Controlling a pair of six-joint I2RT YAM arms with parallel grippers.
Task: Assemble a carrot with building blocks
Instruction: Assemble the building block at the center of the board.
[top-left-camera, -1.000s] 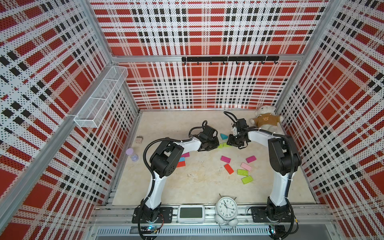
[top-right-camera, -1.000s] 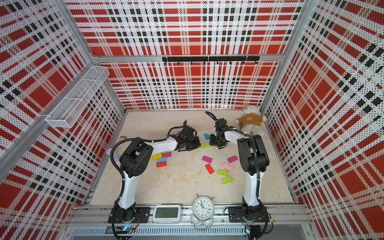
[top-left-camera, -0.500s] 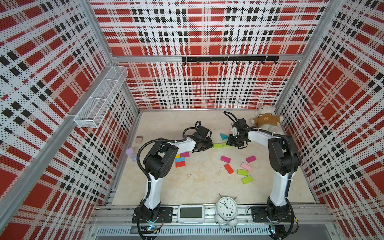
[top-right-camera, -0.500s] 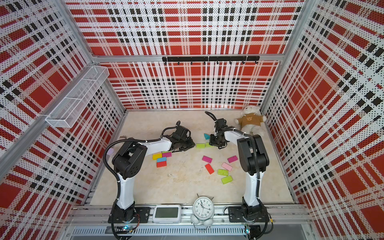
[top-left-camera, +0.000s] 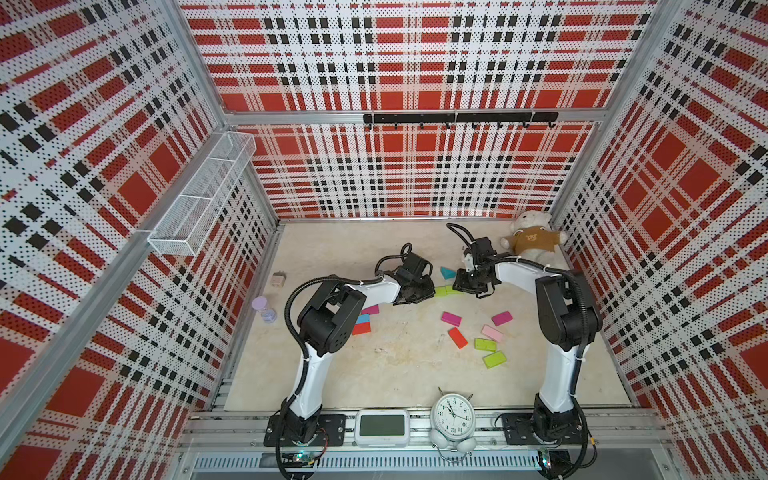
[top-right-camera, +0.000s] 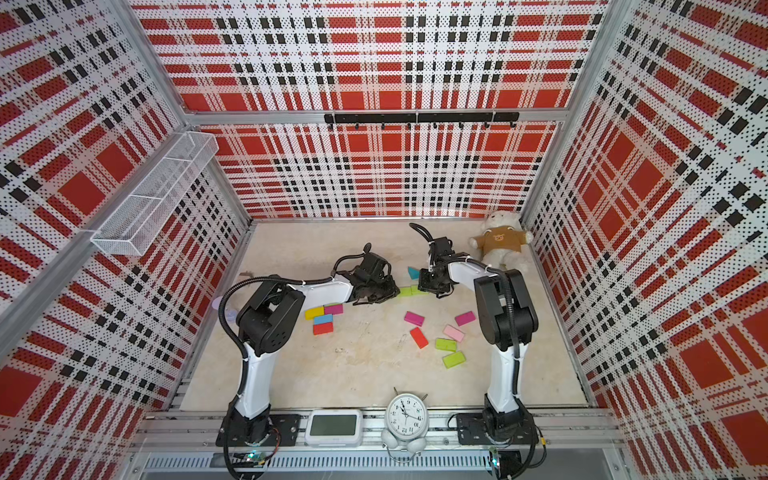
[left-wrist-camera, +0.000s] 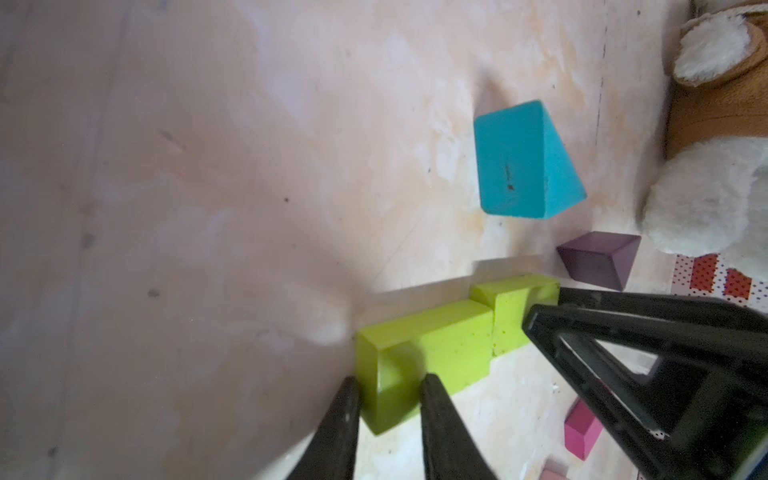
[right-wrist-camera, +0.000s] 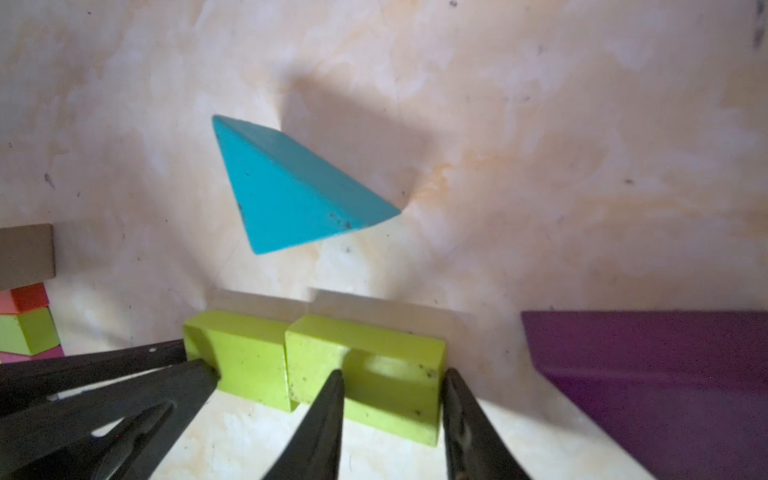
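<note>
Two lime green blocks (top-left-camera: 441, 291) (left-wrist-camera: 436, 345) (right-wrist-camera: 374, 345) lie end to end at mid-table. My left gripper (top-left-camera: 430, 291) (left-wrist-camera: 388, 380) is at the row's left end, its fingers closed against both sides of the nearer block's end. From the front, my right gripper (top-left-camera: 463, 289) (right-wrist-camera: 394, 374) meets the right-hand block with its jaws apart and its tips at that block's near face. A teal triangle (top-left-camera: 448, 273) (right-wrist-camera: 291, 195) lies just behind the row. A purple triangle (right-wrist-camera: 665, 365) (left-wrist-camera: 598, 259) sits by the right gripper, hidden in both top views.
Loose blocks lie front right: magenta (top-left-camera: 451, 318), red (top-left-camera: 457, 337), pink (top-left-camera: 492, 332), lime (top-left-camera: 494, 359). A magenta, blue and red cluster (top-left-camera: 362, 319) sits under my left arm. A teddy (top-left-camera: 534, 243) fills the back right corner; an hourglass toy (top-left-camera: 266, 309) and a beige plug (top-left-camera: 277, 279) lie far left.
My left gripper drew back to the left and opened, then returned right to the green block's end and narrowed on it. The right arm has not moved.
</note>
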